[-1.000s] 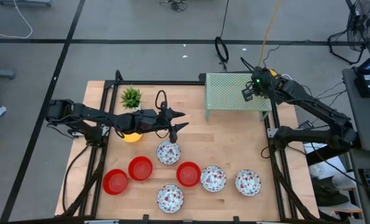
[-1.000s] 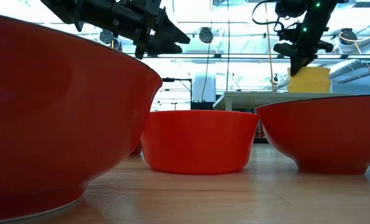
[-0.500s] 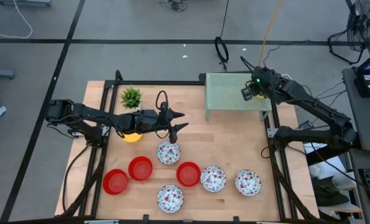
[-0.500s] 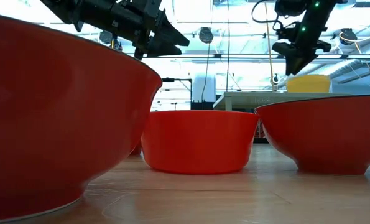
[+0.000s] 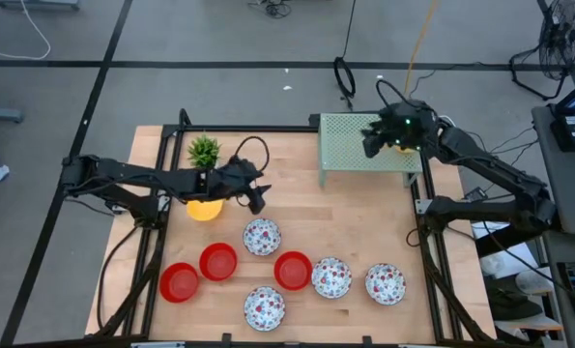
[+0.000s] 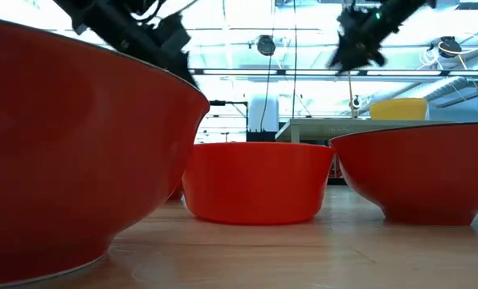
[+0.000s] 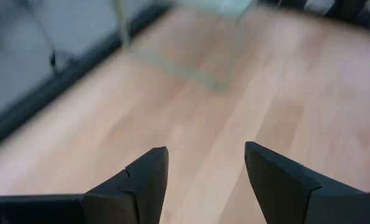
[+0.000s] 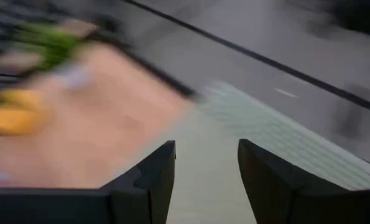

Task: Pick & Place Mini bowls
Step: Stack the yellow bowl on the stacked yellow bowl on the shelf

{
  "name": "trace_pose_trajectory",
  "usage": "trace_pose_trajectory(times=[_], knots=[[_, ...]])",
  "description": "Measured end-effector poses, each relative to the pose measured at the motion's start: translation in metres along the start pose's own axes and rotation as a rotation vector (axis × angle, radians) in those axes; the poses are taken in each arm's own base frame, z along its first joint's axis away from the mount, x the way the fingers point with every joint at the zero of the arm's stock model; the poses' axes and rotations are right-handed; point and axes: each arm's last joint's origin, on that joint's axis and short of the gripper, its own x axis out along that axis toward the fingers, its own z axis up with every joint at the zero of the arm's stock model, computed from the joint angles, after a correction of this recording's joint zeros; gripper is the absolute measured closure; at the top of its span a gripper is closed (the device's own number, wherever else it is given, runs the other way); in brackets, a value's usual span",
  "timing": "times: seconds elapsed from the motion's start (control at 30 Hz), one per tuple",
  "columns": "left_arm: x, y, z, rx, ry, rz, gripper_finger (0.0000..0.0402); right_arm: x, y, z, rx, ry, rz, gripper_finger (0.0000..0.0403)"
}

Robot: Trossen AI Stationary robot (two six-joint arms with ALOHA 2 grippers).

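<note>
A yellow mini bowl (image 6: 398, 108) stands on the green perforated rack (image 5: 350, 150) at the table's far right. My right gripper (image 5: 369, 140) (image 8: 206, 152) hovers open above the rack, clear of that bowl. Another yellow bowl (image 5: 203, 210) sits on the table, partly under my left arm. My left gripper (image 5: 259, 200) (image 7: 206, 158) hangs open over bare wood just right of it. Three red bowls (image 5: 218, 261) and several white floral bowls (image 5: 261, 236) rest on their bases along the near half.
A small green potted plant (image 5: 204, 150) stands at the far left of the table. Dark frame rails (image 5: 161, 213) run along the left and right edges. Bare wood (image 5: 355, 222) lies between the rack and the row of bowls.
My right gripper opened and let go of the yellow bowl, which hung tilted below it and now stands on the rack. It then rose and swung toward the table's left. My left gripper drew back toward the left edge and tipped.
</note>
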Motion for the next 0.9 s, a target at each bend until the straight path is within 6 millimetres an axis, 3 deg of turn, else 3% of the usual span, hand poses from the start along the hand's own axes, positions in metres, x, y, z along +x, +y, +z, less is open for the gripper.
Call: trace_pose_trajectory(times=[0.17,0.3,0.6,0.9], knots=[[-0.006,0.011,-0.028,-0.038,0.290,0.102,0.0186,-0.003,0.027,0.012,-0.058,-0.102,0.404,0.0248],[-0.013,0.017,-0.043,-0.074,0.453,0.176,0.0186,-0.008,0.046,0.015,-0.122,-0.148,0.583,0.0248],[-0.028,0.016,-0.062,-0.157,0.722,0.148,0.0186,-0.003,0.071,-0.001,-0.249,-0.164,0.708,0.0248],[-0.039,0.010,-0.073,-0.210,0.825,0.191,0.0186,0.012,0.075,-0.024,-0.255,-0.191,0.743,0.0248]])
